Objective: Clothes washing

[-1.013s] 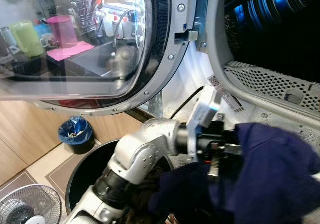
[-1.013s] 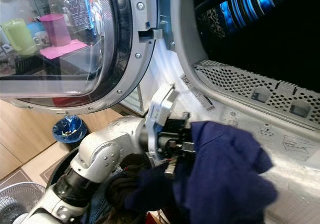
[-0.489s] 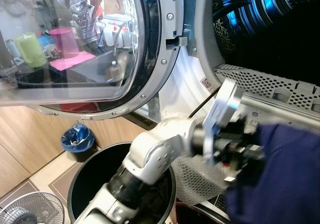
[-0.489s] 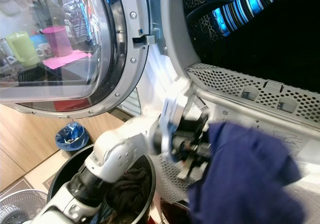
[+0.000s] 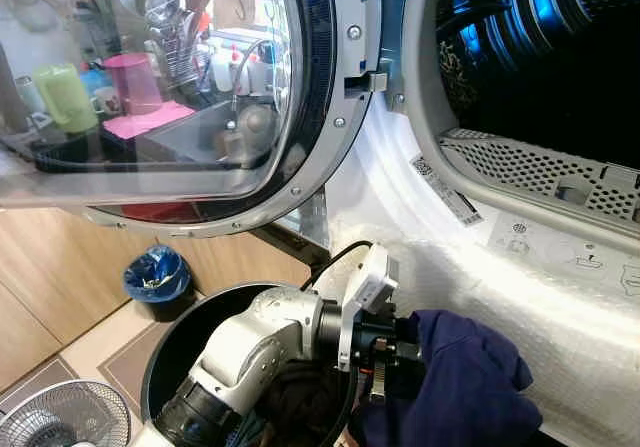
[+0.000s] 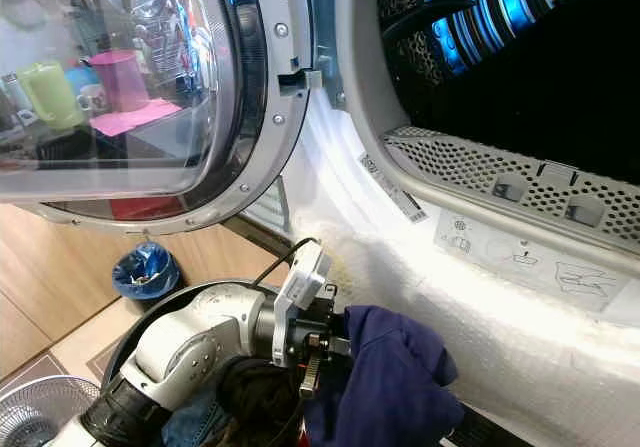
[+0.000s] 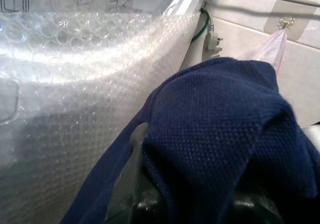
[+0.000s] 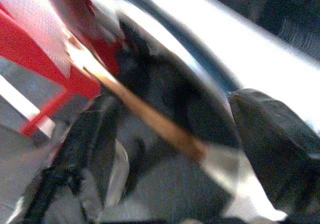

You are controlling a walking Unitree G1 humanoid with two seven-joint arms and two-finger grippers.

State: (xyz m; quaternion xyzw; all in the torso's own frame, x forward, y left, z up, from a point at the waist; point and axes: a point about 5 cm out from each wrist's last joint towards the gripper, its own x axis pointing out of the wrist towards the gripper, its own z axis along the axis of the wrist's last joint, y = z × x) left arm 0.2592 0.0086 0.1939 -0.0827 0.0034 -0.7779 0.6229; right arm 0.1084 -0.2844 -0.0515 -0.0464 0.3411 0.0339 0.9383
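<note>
While held above the black basket (image 5: 165, 352):
Garment: navy shirt (image 5: 455, 392) is gripped.
Left gripper (image 5: 385, 367): fingers are clamped on it.
Right gripper: finger state cannot be told.

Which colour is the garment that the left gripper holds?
Dark navy blue garment, seen best in the left wrist view.

**Left arm lowered, gripper clamped**

The silver left arm (image 5: 255, 342) is bent at the elbow and stretched forward and to the right. Its wrist is held roughly level. The left gripper (image 5: 405, 367) is closed on a navy garment (image 5: 460, 387), by which the fingers are mostly covered. The right gripper's state cannot be judged from its blurred wrist view.
</note>
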